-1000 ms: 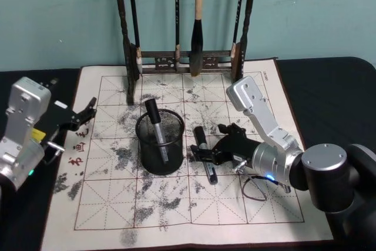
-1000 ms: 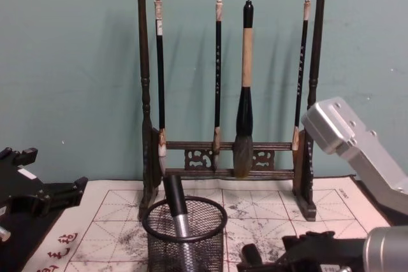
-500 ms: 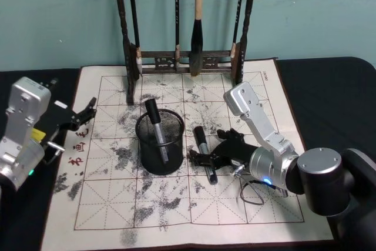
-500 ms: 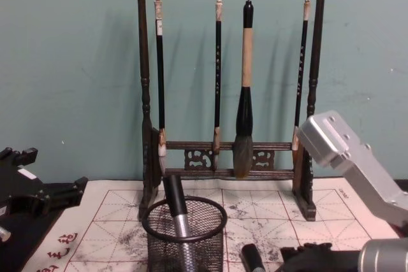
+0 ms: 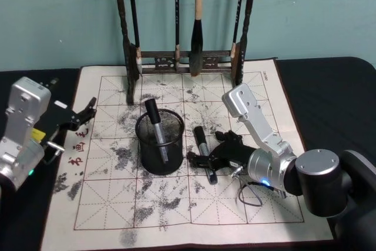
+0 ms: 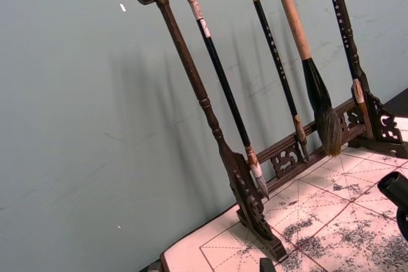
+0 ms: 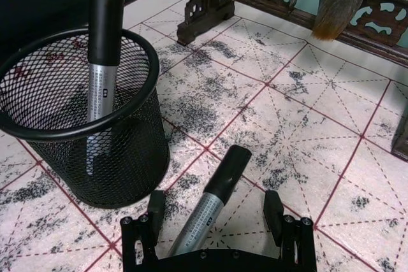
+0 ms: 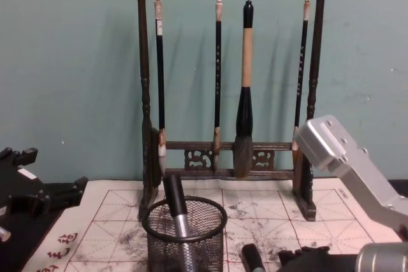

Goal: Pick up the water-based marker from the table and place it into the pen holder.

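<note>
Head view: right hand (image 5: pixel 206 149) has lowered astride the marker (image 5: pixel 200 137).

Black tabletop (image 5: pixel 329 86), with a pale gridded calligraphy mat (image 5: pixel 176 204) spread flat over most of it. The mat has red grid lines, heavy ink smudges and red characters down its left margin. On the mat:
- wooden brush rack (image 5: pixel 185 62), upright at the far edge
- black mesh pen holder (image 5: pixel 160 145), upright, left of centre
- water-based marker (image 5: pixel 201 139), lying flat just right of the holder without touching it, black cap toward the rack
</note>
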